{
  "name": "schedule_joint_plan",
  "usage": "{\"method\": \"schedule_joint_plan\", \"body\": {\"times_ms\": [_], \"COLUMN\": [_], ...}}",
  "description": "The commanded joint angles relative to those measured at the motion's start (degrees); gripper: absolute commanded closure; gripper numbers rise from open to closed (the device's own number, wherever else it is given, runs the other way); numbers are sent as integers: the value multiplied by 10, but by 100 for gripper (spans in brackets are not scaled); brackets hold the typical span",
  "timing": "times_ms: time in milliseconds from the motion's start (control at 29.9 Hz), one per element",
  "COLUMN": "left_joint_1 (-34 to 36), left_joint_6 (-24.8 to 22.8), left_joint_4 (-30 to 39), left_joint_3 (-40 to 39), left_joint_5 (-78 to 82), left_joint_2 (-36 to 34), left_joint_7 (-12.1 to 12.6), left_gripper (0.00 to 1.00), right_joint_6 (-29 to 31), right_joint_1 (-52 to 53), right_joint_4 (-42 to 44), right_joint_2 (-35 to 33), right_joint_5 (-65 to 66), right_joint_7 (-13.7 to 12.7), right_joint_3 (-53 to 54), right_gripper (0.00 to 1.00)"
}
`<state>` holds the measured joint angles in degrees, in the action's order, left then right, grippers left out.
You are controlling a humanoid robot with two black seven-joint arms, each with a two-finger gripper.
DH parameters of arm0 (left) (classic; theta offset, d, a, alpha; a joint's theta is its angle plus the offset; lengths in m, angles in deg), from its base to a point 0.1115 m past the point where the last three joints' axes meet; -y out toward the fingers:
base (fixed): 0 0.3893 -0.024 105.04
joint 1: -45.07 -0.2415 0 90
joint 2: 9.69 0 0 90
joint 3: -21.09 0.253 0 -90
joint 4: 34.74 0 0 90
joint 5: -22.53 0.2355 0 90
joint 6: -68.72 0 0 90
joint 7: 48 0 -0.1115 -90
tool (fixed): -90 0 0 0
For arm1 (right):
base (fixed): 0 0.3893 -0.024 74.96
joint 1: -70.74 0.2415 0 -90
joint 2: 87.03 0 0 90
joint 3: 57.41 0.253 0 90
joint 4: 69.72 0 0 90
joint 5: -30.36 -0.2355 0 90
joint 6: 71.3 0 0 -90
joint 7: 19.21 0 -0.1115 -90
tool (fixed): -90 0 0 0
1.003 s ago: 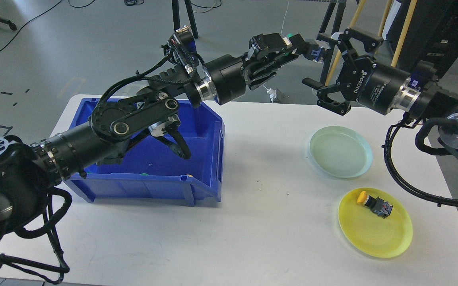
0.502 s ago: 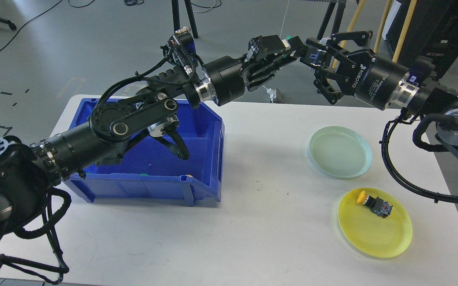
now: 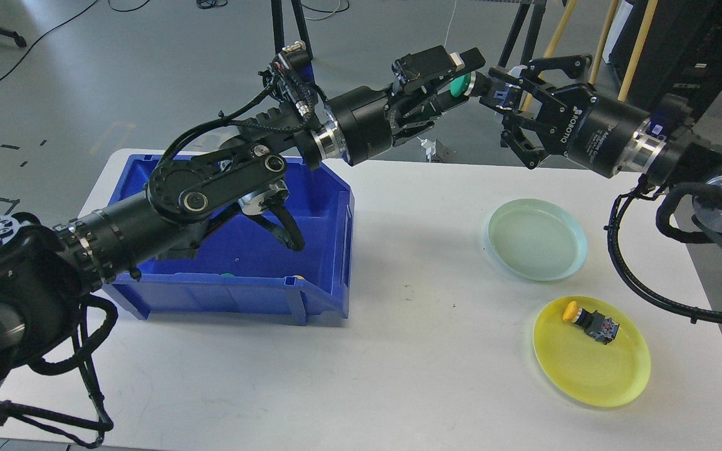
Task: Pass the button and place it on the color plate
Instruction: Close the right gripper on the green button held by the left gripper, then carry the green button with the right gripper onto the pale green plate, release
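A green-capped button (image 3: 461,84) is held in the air behind the table, between my two grippers. My right gripper (image 3: 497,95) is shut on the button's blue and white body. My left gripper (image 3: 458,78) has its fingers spread around the green cap and looks open. The pale green plate (image 3: 536,241) lies empty at the right of the table. The yellow plate (image 3: 612,376) in front of it holds a yellow-capped button (image 3: 590,321).
A blue bin (image 3: 329,207) stands at the table's left under my left arm, with small bits of green (image 3: 227,274) and orange (image 3: 298,276) showing at its front wall. Tripod legs and cables stand on the floor behind the table.
My right gripper moved left and closed on the button's body, which my left gripper was holding. My left gripper's fingers then spread, baring the green cap.
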<state>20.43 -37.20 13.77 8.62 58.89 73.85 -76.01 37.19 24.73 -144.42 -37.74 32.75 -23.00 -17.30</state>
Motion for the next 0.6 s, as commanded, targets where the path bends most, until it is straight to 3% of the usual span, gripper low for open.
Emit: {"method": "schedule_joint_plan", "body": {"times_ms": [0, 234, 569], "left_joint_1": [-1, -2, -2], "left_joint_6": [0, 0, 1], "left_joint_4": [0, 0, -1], "left_joint_3": [-1, -1, -1], "left_joint_5": [0, 0, 0], "left_joint_2": [0, 0, 0], "left_joint_7": [0, 0, 0], "left_gripper": [27, 26, 26], "right_joint_6": [-32, -162, -192], "right_joint_1": [-25, -60, -69], "right_joint_4": [32, 148, 201], "right_joint_2": [-7, 1, 36], "right_joint_5": [0, 59, 84], "right_joint_7": [1, -3, -8], "right_joint_3": [4, -41, -134], "right_gripper": [100, 100, 100]}}
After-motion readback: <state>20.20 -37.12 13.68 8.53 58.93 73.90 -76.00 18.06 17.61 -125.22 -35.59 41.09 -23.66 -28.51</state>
